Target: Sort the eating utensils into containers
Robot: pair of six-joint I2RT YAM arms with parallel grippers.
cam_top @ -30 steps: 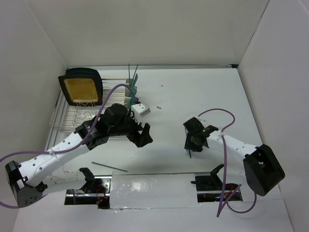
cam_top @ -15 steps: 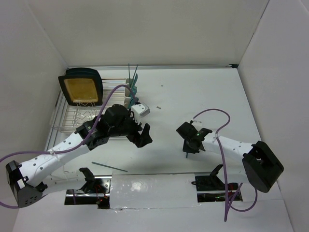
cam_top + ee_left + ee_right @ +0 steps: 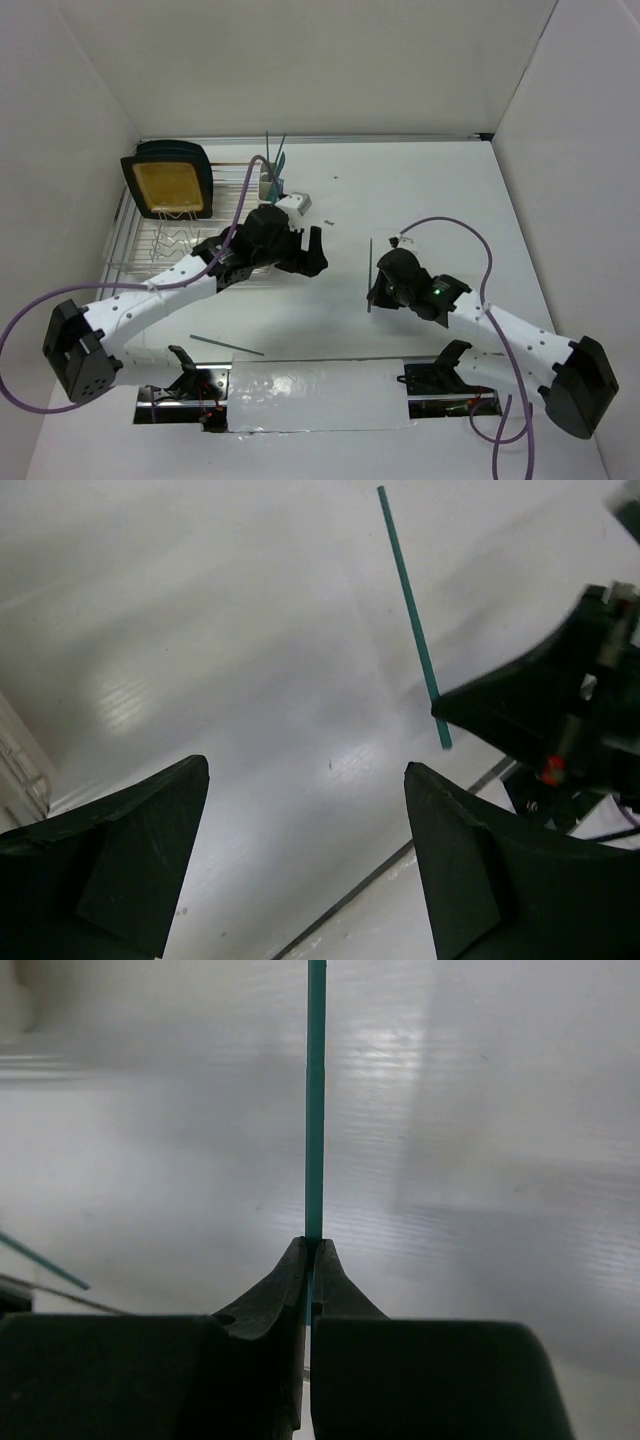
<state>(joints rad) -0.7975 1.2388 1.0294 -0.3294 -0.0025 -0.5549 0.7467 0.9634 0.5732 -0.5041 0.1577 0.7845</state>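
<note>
1 utensil in R hand

Top-down with the table as the dial: the wire rack is out at 9 to 10 o'clock with the board propped in its far end. The cutlery cups stand just beside the rack's far right corner at about 11, utensils standing in them. The stray utensil lies flat at 7 near the front edge, and the held utensil is near the middle, pinched between the right fingers and pointing at 12, with the left fingers apart from it at its 9 o'clock.
</note>
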